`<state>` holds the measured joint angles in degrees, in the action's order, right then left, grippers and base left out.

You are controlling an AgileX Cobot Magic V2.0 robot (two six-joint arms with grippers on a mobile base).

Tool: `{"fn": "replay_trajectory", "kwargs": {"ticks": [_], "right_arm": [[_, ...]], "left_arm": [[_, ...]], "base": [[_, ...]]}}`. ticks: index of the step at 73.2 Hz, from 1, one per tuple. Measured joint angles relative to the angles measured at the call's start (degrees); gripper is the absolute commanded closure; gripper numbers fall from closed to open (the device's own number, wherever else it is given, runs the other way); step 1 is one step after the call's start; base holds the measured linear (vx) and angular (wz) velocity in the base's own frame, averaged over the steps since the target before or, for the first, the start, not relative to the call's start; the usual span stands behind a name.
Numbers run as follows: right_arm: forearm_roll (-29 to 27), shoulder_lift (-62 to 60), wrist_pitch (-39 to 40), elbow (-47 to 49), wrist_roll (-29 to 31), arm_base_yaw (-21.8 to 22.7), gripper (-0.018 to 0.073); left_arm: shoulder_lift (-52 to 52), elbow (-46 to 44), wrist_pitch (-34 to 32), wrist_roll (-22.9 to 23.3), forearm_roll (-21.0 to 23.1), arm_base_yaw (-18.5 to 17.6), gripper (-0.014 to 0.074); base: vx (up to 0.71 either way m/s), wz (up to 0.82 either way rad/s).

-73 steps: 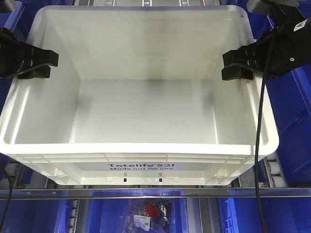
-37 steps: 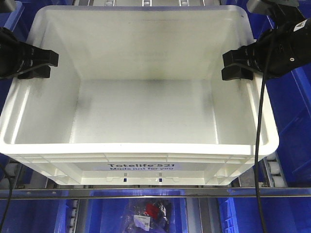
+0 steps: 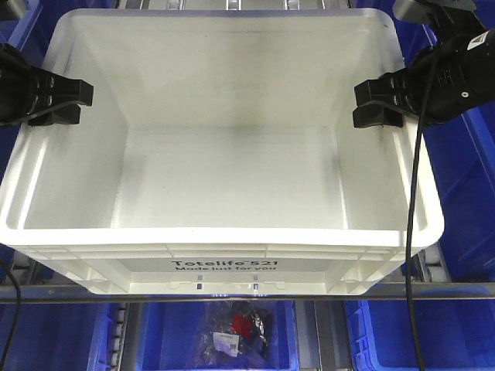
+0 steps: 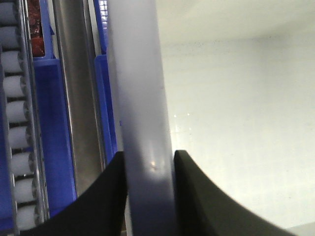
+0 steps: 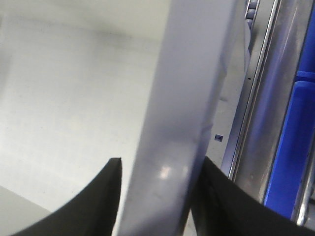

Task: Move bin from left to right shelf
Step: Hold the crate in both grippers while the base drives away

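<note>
2 end effectors: both closed on the bin (image 3: 232,193), one on each side wall
Left end effector (image 3: 76,103): black fingers (image 4: 103,201) pinch the left rim, one inside the wall and one outside
Right end effector (image 3: 370,104): same grip on the right rim, with a finger on each side of the wall
Bin position: white tote fills the middle of the front view, its "Totelife 521" print facing the camera
Bin support: cannot tell if its base touches the shelf rail (image 3: 69,292) below the front edge
Surroundings: blue bins (image 3: 464,193) on both sides and below
Below tote: clear bag (image 3: 236,332) with a red item lies in a blue bin
Left wrist view: white rollers (image 4: 17,123) and a metal bar (image 4: 74,98) run beside the gripped wall
</note>
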<state>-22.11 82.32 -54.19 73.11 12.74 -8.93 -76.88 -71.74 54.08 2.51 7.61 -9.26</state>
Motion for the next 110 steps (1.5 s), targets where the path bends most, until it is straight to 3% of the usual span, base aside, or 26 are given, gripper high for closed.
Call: {"fn": "replay_trajectory", "kwargs": {"ticks": [44,110], "right_arm": [[0.00,0.00,0.00,0.00,-0.11,0.00,0.0564],[0.00,0.00,-0.12,0.00,-0.11,0.00,0.0564]], "left_arm": [[0.00,0.00,0.00,0.06,-0.26,0.00,0.0603],[0.00,0.00,0.00,0.15,-0.08,0.00,0.0603]], "base": [[-0.15,0.04],[-0.16,-0.20]]}}
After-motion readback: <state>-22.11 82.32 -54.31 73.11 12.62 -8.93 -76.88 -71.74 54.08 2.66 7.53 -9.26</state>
